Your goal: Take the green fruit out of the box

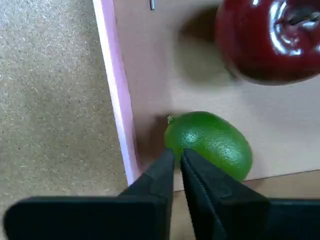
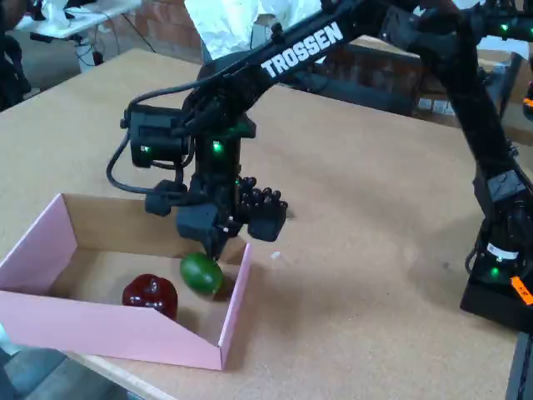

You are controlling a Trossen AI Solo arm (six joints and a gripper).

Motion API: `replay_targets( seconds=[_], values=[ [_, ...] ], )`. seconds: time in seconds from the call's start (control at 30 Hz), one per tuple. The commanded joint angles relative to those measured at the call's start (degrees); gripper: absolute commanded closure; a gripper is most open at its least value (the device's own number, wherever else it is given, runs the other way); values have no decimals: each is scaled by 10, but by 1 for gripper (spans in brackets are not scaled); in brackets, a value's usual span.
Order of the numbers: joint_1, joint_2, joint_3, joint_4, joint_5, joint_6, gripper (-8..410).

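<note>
The green fruit [image 1: 212,142] [image 2: 201,273] is a glossy lime-like oval lying on the brown floor of the box [image 1: 117,100] [image 2: 108,333], close to the pink side wall. My gripper [image 1: 177,155] [image 2: 215,243] hangs directly over the fruit's near end. Its two black fingers are pressed almost together with only a thin slit between them. Nothing is held between them, and the tips hide a small part of the fruit. Whether the tips touch the fruit's skin cannot be told.
A shiny dark red fruit [image 1: 270,40] [image 2: 151,294] lies in the box beside the green one. A bunch of black grapes [image 2: 265,210] sits on the table just outside the box wall, behind the gripper. The tan tabletop [image 1: 50,100] surrounds the box.
</note>
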Motion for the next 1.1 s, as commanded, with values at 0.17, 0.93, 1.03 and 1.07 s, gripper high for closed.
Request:
replay_targets(
  seconds=[0.17, 0.93, 1.03, 1.07],
  values=[
    [-1, 0, 0, 1, 17, 6, 283],
    [-10, 38, 1, 43, 26, 9, 235],
    [-10, 39, 1, 50, 26, 9, 224],
    [-10, 37, 1, 50, 26, 9, 219]
  ],
)
